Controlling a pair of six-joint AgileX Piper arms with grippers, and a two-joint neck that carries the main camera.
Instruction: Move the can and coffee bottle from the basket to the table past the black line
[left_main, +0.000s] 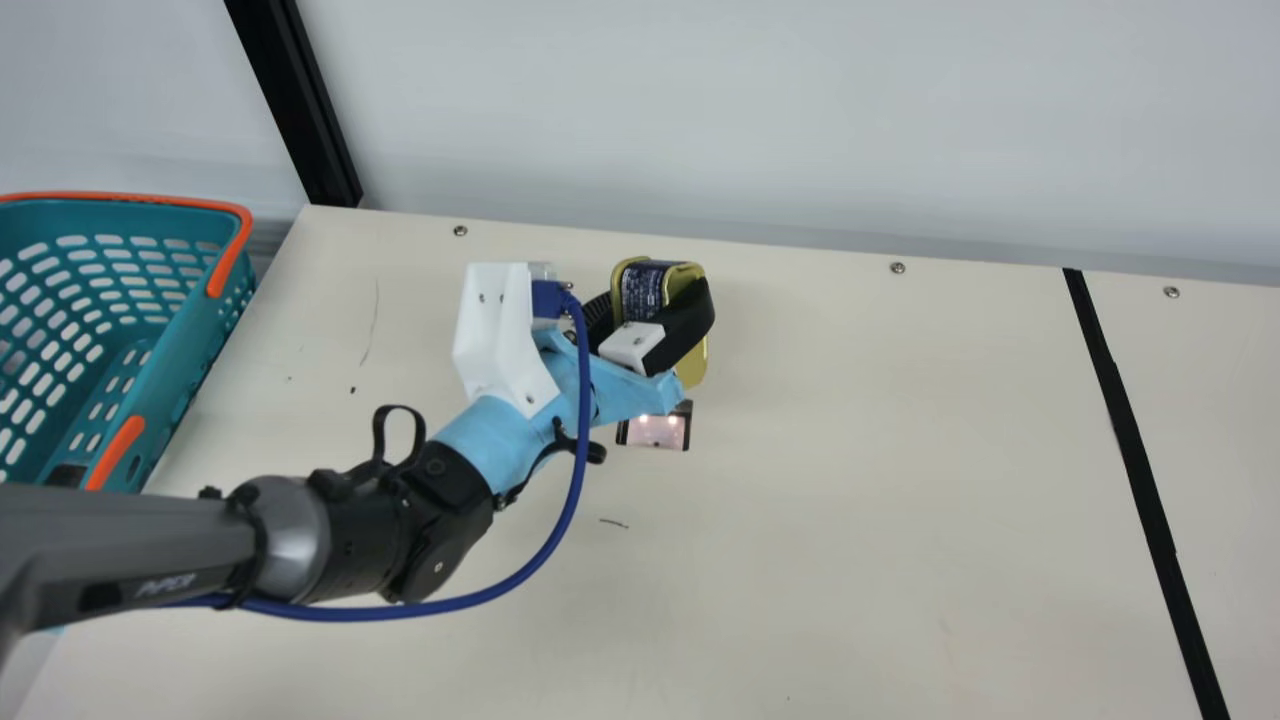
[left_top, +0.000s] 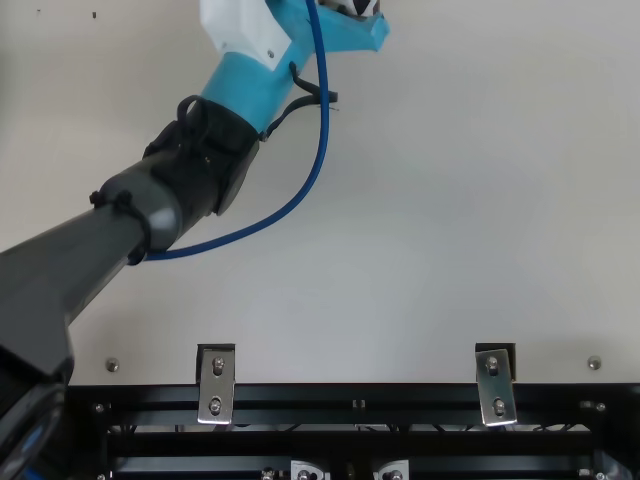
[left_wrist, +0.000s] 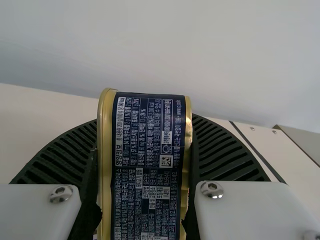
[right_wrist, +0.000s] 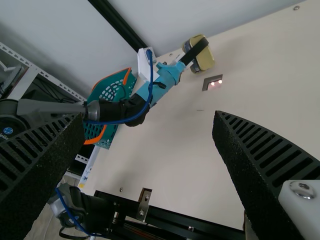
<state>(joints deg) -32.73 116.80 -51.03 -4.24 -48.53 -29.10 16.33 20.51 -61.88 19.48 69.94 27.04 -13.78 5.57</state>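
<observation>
Cream tabletop (left_main: 850, 520) separates basket (left_main: 178, 385) from black line (left_main: 1130, 440), and between them the left gripper (left_main: 648, 318) pinches the can (left_wrist: 145, 165) by opposite sides, likely for a secure carry across, while the right gripper (right_wrist: 149, 118) stands spread.

- Can (left_main: 643, 290): partly behind the left gripper's (left_main: 655, 300) jaws in the main view; cut off by the left wrist view's bottom edge
- Basket (left_main: 190, 370): cut off at the main view's left, partly behind the left arm (left_main: 350, 540)
- Black line (left_main: 1130, 440): cut off at the main view's bottom
</observation>
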